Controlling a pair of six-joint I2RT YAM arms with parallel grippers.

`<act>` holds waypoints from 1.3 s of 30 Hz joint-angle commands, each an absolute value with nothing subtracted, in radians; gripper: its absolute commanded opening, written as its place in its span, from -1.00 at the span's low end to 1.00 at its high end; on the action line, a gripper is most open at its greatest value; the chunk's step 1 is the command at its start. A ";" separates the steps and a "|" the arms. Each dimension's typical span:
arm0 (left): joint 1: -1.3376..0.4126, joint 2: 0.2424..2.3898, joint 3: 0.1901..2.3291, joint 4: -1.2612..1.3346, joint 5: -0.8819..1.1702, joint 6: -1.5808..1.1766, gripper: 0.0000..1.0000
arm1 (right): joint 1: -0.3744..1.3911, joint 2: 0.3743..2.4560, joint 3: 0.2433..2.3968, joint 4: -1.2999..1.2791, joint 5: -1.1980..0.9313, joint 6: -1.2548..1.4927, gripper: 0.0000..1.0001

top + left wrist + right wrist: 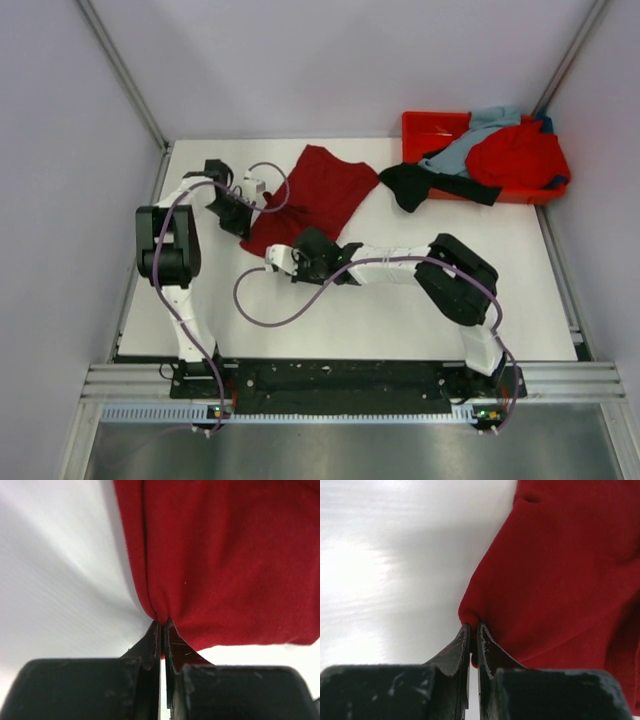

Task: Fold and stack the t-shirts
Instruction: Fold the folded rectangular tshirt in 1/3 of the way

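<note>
White tabletop [400, 310], matte, boxed by pale grey walls [330, 60]; metal rails [120, 70] at the corners. Upper right: orange-red tray [420, 125] holding bright red t-shirt [515, 155] and pale grey-blue t-shirt [470, 140]; black t-shirt [430, 185] spilling over tray edge onto tabletop. Upper centre: dark crimson t-shirt [320, 190] spread on tabletop. At frame left, left arm [165, 250] folded, elbow raised; left fingers [150, 645] clenched on crimson shirt's left edge. From lower right, right arm [455, 275] stretched leftward across centre; right fingers [455, 650] pinching shirt's lower corner.

Shirt [320, 190] on table [400, 310], just ahead of left gripper [247, 226] and right gripper [270, 258]; tray [420, 125] with other shirts [515, 155] far right of both.
</note>
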State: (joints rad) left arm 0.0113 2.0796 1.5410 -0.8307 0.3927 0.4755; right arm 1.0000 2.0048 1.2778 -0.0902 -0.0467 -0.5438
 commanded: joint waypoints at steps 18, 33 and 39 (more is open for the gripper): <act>-0.074 1.441 0.948 -1.121 0.443 0.805 0.03 | 1.051 1.573 1.023 -0.646 -0.394 -0.658 -0.14; -0.158 1.683 1.193 -0.925 0.695 0.646 -0.49 | 0.646 1.710 1.153 -0.236 -0.680 -0.075 -0.80; -0.160 1.767 1.236 -0.786 0.646 0.511 -0.44 | 0.646 1.867 1.242 -0.247 -0.553 -0.057 -0.92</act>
State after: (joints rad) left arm -0.1661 1.7432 1.1908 -0.8940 0.6456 0.5949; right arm 0.6395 1.7943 1.1435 -0.2714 -0.6193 -0.1070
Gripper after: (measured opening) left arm 0.275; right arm 0.053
